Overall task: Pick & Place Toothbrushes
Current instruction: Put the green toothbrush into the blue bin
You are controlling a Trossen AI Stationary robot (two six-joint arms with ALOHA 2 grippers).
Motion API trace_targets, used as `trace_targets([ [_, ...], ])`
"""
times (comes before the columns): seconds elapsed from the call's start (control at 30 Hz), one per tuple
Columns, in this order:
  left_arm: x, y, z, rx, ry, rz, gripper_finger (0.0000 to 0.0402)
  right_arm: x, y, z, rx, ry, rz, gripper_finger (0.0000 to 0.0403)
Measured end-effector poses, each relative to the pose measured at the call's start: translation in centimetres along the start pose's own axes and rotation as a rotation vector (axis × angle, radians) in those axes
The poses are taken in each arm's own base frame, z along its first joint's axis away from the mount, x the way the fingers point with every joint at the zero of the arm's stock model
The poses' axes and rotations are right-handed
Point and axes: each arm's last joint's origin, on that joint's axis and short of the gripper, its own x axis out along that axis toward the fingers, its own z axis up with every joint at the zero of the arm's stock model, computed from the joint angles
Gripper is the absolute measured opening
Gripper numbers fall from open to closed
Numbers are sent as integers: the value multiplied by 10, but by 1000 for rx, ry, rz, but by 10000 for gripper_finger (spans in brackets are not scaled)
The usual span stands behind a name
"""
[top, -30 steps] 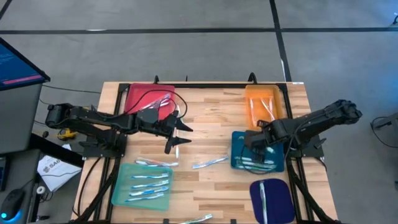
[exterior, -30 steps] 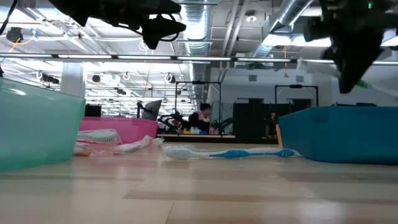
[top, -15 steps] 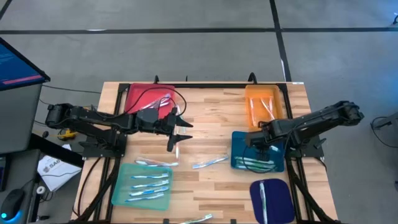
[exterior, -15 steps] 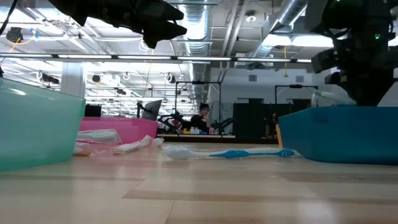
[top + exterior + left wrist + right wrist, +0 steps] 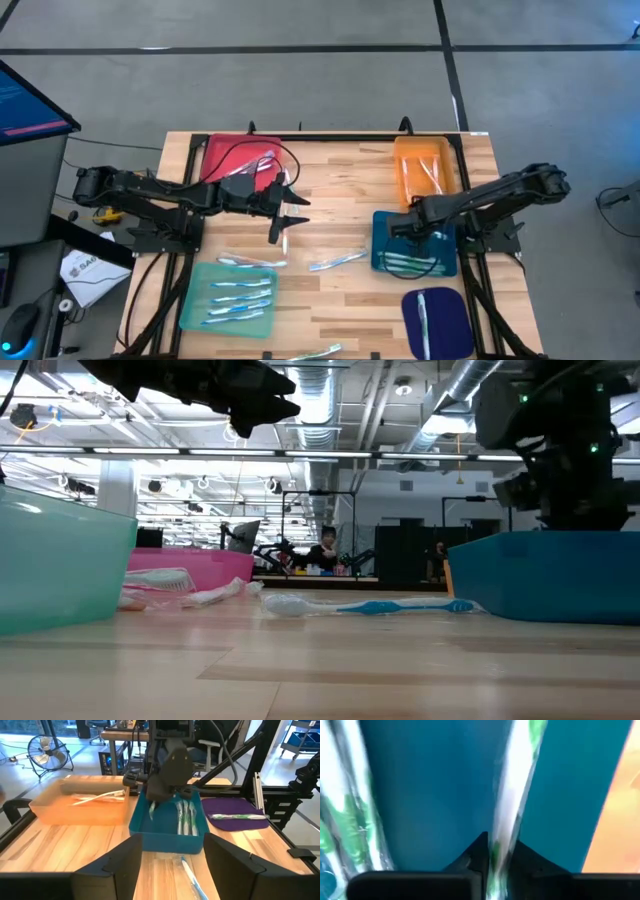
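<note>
Right tool (image 5: 495,851) is down in the blue tray (image 5: 384,228), fingers pinched narrow around a green-and-white toothbrush (image 5: 512,795); three more lie beside it in the tray. Left tool (image 5: 283,217) hovers spread and empty above the surface, short of the loose blue toothbrush (image 5: 336,261).

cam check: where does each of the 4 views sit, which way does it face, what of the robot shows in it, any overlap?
High: overhead, straight down; both arms, left gripper, right gripper over the blue tray.
Low: table height, level; loose toothbrush, arms overhead.
Left wrist: faces across the table at the right arm; own fingers spread.
Right wrist: down into the blue tray; fingertips around a toothbrush.
Shared: high, low and left wrist all show the blue tray.
</note>
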Motion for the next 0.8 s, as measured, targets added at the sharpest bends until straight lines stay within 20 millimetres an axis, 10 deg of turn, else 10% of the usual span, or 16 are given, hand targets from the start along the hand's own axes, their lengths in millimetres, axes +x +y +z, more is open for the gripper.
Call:
trace_targets([
  [0.3,0,0,0,-2,2,-1,187,-4,4,1,-15,-7,-82,100],
  [0.8,0,0,0,-2,3,-1,179,-82,7,29,51,-336,-347,283],
])
